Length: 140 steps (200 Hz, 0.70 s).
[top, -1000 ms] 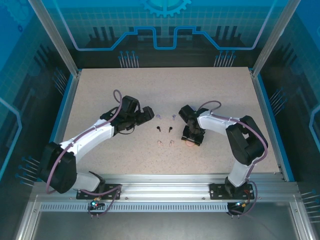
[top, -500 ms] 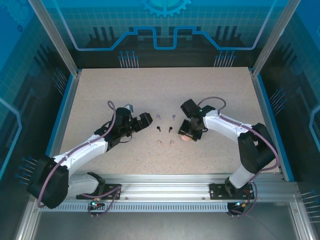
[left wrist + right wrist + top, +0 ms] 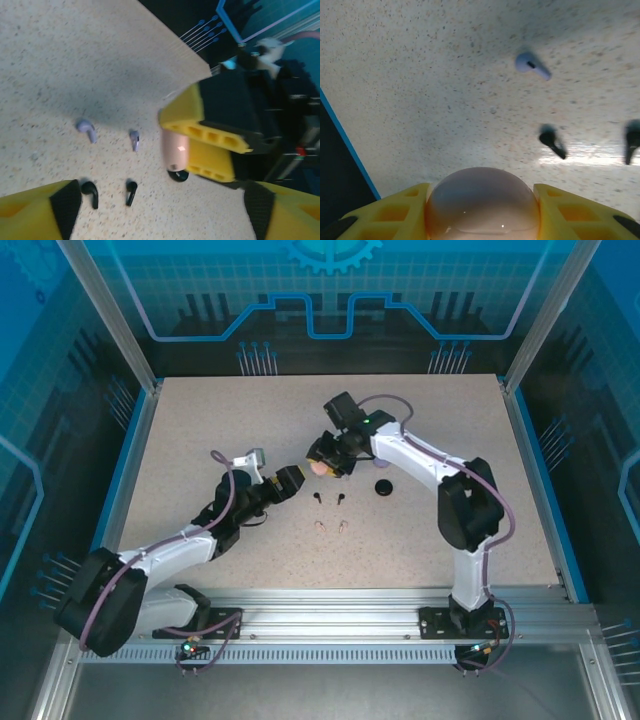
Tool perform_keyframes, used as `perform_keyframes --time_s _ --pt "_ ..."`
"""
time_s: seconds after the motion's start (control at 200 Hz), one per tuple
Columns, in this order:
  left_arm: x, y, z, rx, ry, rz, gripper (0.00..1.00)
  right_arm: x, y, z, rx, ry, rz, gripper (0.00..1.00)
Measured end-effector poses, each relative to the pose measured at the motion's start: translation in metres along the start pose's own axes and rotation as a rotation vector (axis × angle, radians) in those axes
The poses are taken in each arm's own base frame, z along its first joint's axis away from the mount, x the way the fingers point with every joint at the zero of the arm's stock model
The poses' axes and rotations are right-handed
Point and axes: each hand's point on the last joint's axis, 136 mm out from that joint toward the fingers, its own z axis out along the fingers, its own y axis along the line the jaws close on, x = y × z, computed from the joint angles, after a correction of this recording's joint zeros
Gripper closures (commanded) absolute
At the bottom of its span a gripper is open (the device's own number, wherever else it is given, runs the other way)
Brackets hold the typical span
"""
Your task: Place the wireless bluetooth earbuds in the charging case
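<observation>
Nearest, pale pink earbuds (image 3: 320,527) are seen lying on the worktop (image 3: 250,410), followed by black earbuds (image 3: 317,498) and then lavender earbuds (image 3: 87,129). Farther back, the left gripper (image 3: 290,480) is spread wide and empty. Beside it, the right gripper (image 3: 325,462) is clamped on a pink case (image 3: 482,202).

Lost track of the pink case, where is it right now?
Top view: the pink case sits clamped in the right tool, mid-table, just beyond the black earbuds and facing the left tool.
</observation>
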Motion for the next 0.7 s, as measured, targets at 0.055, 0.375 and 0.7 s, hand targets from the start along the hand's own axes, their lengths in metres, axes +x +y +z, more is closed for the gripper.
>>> perform_keyframes --time_s 0.055,0.375,0.7 --pt "-0.002 -0.001 0.002 0.014 -0.015 0.003 0.25 0.003 0.008 0.007 -0.007 0.013 0.010 0.61" --pt "-0.005 0.008 0.008 0.013 -0.068 -0.005 0.41 0.017 0.048 0.017 -0.057 0.034 0.050 0.61" --pt "-0.012 0.013 0.007 -0.001 -0.117 -0.004 0.55 0.015 0.053 0.016 -0.063 0.032 0.072 0.61"
